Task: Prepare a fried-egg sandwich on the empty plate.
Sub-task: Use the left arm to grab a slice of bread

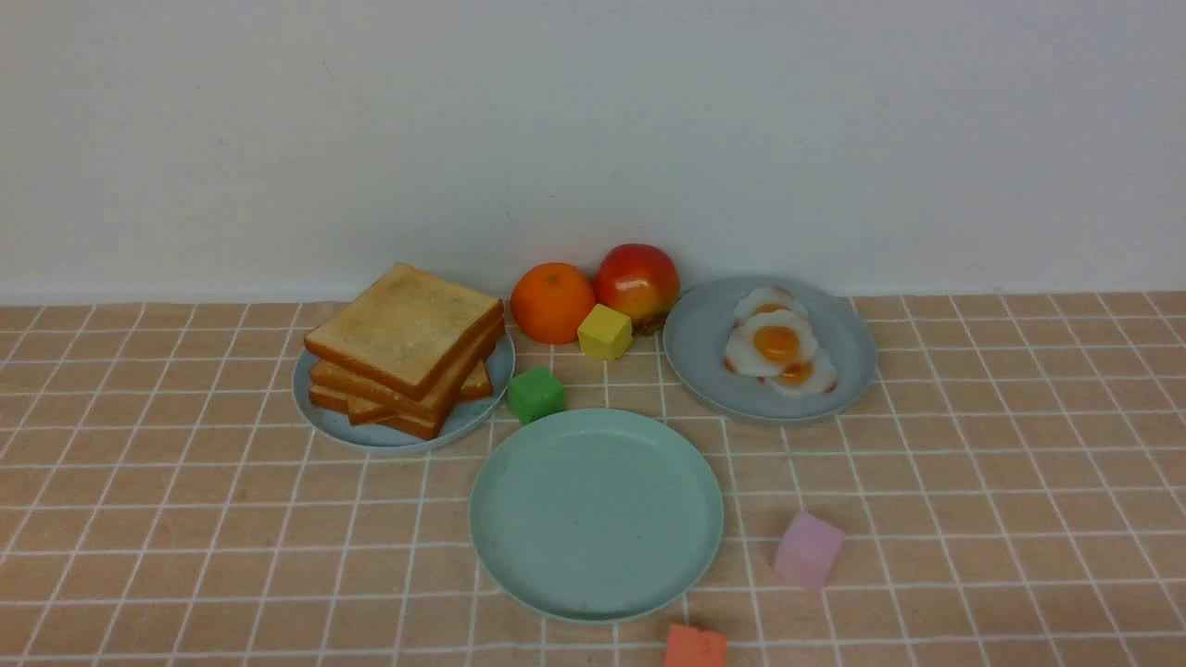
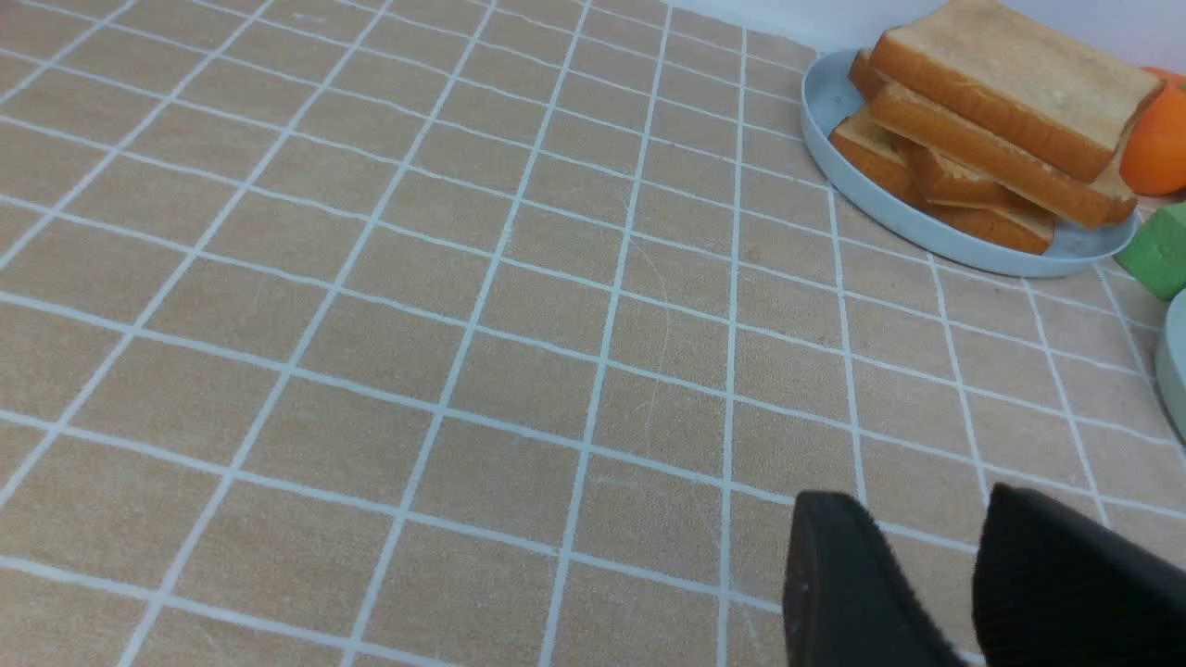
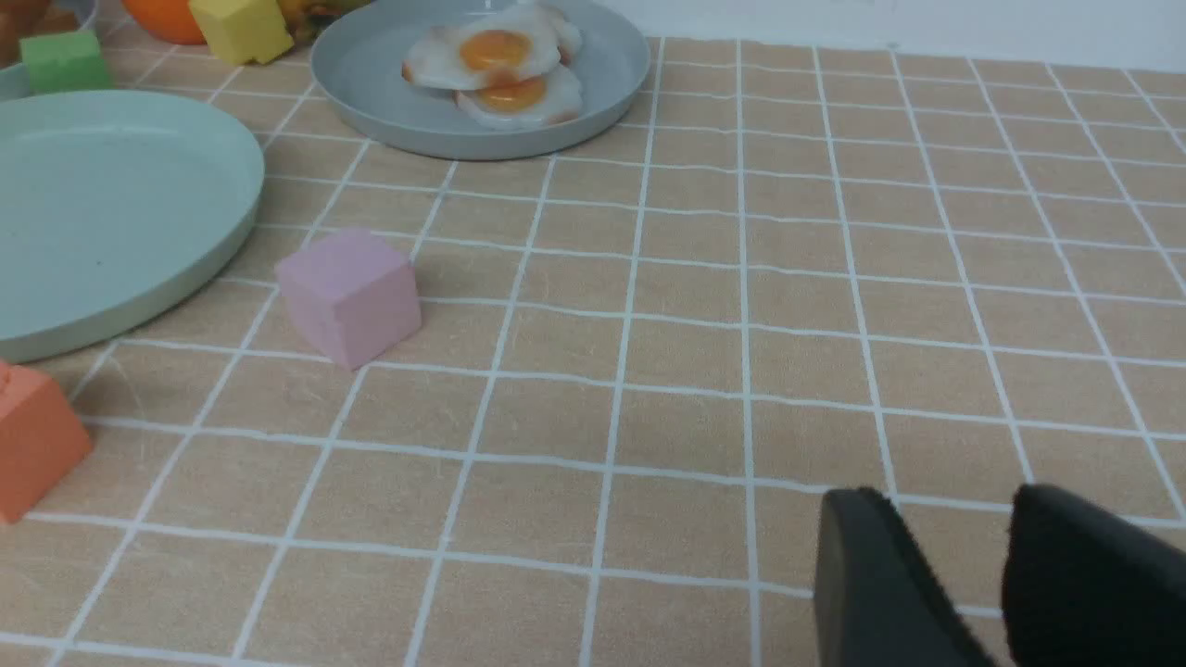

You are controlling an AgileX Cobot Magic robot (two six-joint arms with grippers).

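Hanging over the cloth [image 2: 371, 371], the left claw [image 2: 922, 508] and the right claw [image 3: 950, 500] each have jaws a little apart, gripping nothing. The plate [image 1: 596, 514] lies empty, well ahead, between them.

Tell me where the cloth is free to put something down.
Free: the wide cloth left of the toast plate and mint plate; the cloth right of the egg plate and pink cube. Crowded: behind the mint plate, among green cube, yellow cube, orange, apple.
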